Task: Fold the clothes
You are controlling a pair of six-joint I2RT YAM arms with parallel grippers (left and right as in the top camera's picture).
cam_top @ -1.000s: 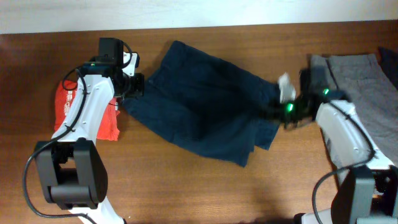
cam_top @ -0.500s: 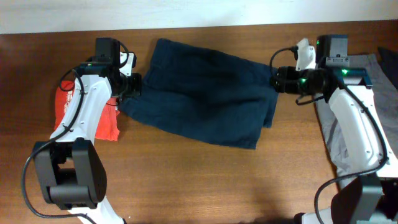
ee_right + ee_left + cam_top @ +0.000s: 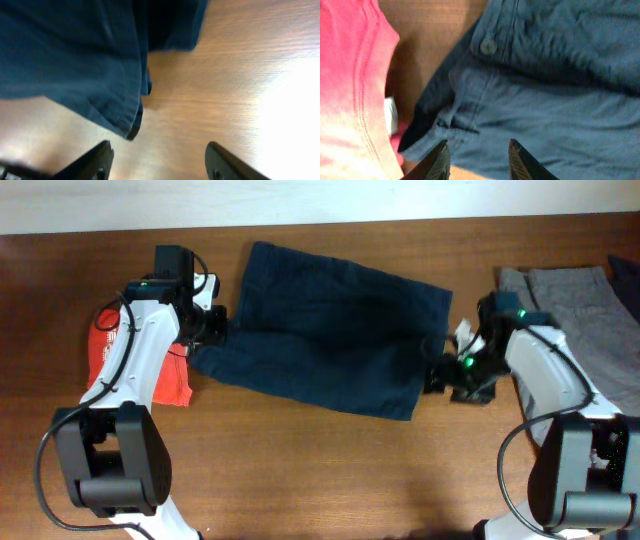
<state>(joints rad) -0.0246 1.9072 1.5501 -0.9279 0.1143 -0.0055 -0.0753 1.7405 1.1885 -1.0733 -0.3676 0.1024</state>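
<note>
Fingers (image 3: 439,162) of left gripper (image 3: 477,162) spread, nothing between them, over shorts (image 3: 330,330) waistband. Right gripper (image 3: 160,165) also spread, above bare table (image 3: 225,90) just off the hem. Shorts lie flat mid-table. Left wrist cam alone shows the button (image 3: 488,46) & white tag (image 3: 390,116) by red shirt (image 3: 350,75); grey cloth (image 3: 585,300) seen only overhead, far right
</note>
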